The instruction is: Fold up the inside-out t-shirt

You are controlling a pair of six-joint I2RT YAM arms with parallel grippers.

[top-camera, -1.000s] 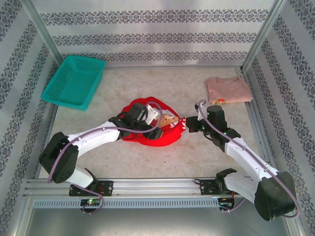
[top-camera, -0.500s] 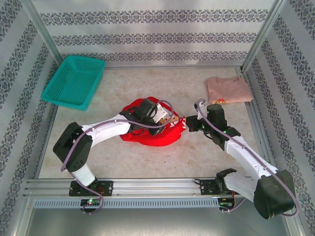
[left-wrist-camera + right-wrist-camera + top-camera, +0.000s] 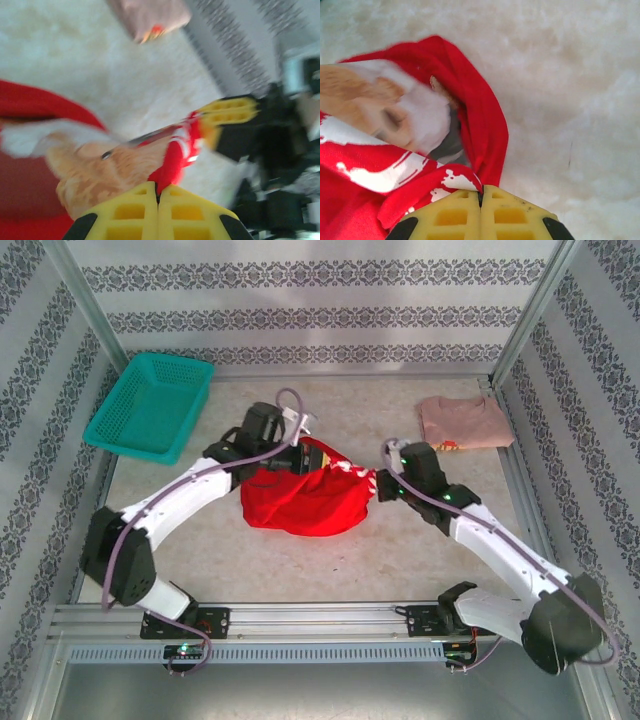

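Top external view: the red t-shirt stretches between the two claws — left claw and right claw each clamp a bunched edge, tightly closed, over the tabletop.

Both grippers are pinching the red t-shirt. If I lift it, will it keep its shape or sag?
Probably sags: the red t-shirt drapes in loose folds between the left gripper and right gripper. Likely light, since the cloth looks thin where it is pinched. Slipping seems unlikely; both jaws look shut on bunched cloth.
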